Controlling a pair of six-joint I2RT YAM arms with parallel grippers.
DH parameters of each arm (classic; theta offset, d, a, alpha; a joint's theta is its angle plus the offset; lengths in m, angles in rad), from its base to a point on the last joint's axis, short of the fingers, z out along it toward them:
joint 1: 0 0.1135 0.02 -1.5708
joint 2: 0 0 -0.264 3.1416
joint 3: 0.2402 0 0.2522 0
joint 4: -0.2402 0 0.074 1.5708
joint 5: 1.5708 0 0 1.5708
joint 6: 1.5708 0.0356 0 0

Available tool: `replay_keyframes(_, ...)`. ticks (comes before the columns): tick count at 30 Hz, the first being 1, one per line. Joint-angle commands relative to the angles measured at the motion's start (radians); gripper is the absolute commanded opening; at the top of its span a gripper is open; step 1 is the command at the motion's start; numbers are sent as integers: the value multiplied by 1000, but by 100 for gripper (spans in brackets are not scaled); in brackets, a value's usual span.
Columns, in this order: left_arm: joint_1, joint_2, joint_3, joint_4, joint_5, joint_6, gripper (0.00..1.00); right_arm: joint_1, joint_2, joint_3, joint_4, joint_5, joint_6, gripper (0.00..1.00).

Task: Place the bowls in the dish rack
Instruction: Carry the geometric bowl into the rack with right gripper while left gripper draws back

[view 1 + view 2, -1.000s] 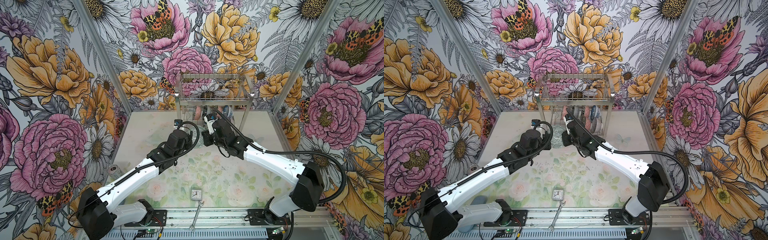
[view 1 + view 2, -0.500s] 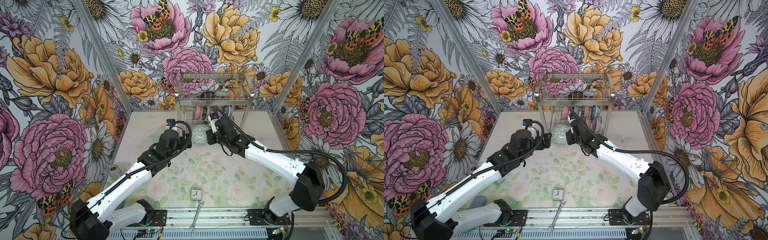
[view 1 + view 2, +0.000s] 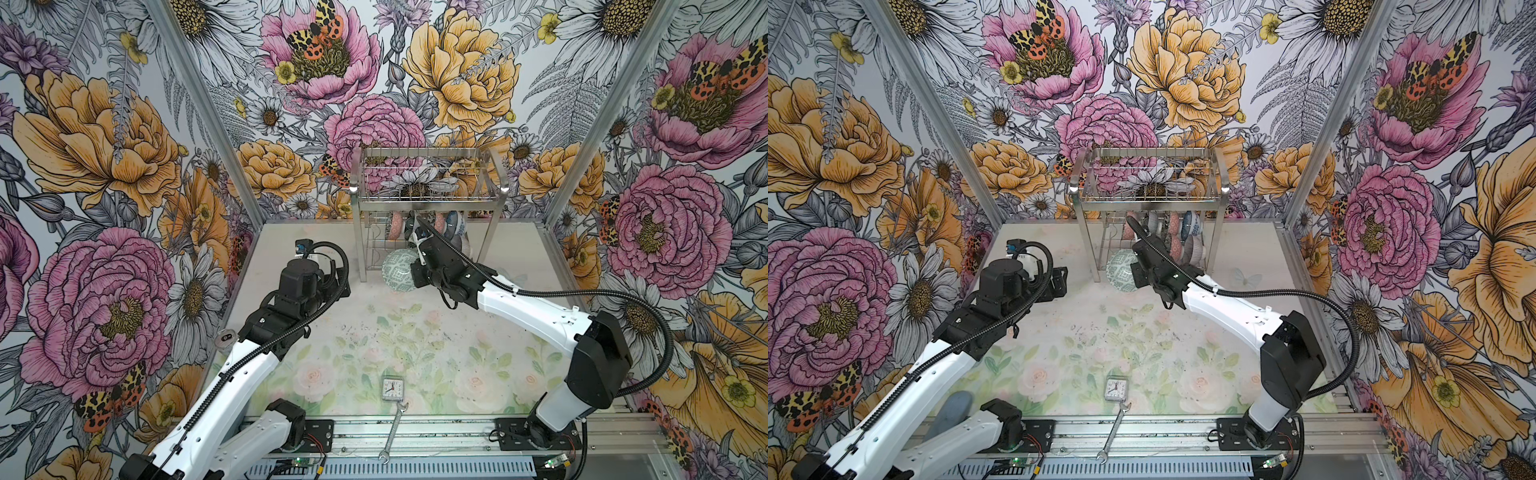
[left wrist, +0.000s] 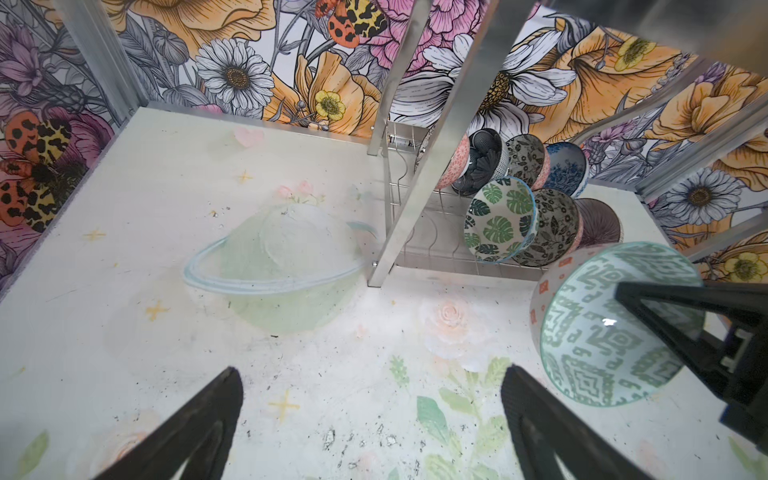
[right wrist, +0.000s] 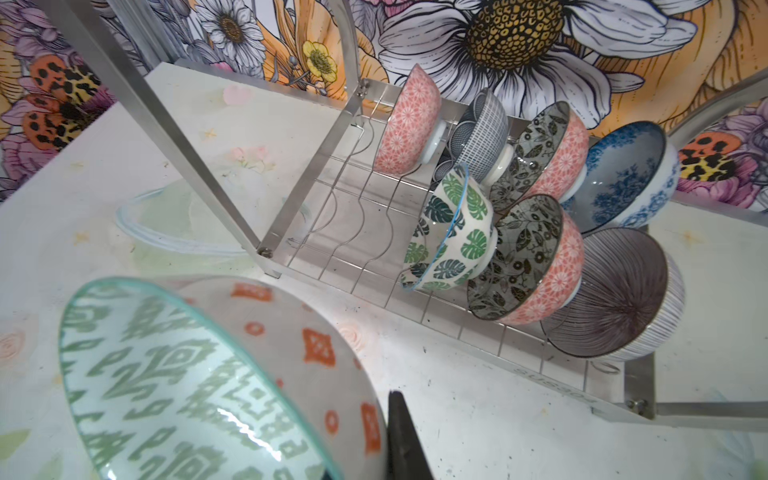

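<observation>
Right gripper (image 3: 416, 274) clamped on the rim of a tilted grey-green geometric bowl (image 3: 397, 272), just before the dish rack (image 3: 428, 202) at the table's (image 3: 519, 266) 12 o'clock.
Left gripper (image 4: 369, 372) sits at the bowl's 9 o'clock, fingers wide apart and empty. Likely risks: the thin rim pinch slips, or the bowl strikes the front leg (image 3: 360, 241) just beside it or the green leaf bowl (image 5: 453, 232). Free wire slots (image 5: 353, 208) fill the lower tier's 9 o'clock side, and headroom looks low.

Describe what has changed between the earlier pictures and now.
The left hand opened, let go of the grey-green bowl and drew back leftward, away from the dish rack. The right hand stays shut on the bowl by the rack. Racked bowls, clock and wrench: unchanged.
</observation>
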Motion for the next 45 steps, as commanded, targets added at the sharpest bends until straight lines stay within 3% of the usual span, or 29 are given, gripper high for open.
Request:
replay_keyframes(1,41,-3,23,-42,76,68,99,-4,28,85,-10,114,-19,0)
replay_keyframes(11,149,33,7,-46,156,216,99,-4,135,187,-71,291,-60,0)
replay_keyframes(25,318,77,53,-3,389,256,99,-18,295,350,-110,467,-160,0)
replay_keyframes(45,363,19,1,45,378,225,99,-3,578,651,-78,594,-351,0)
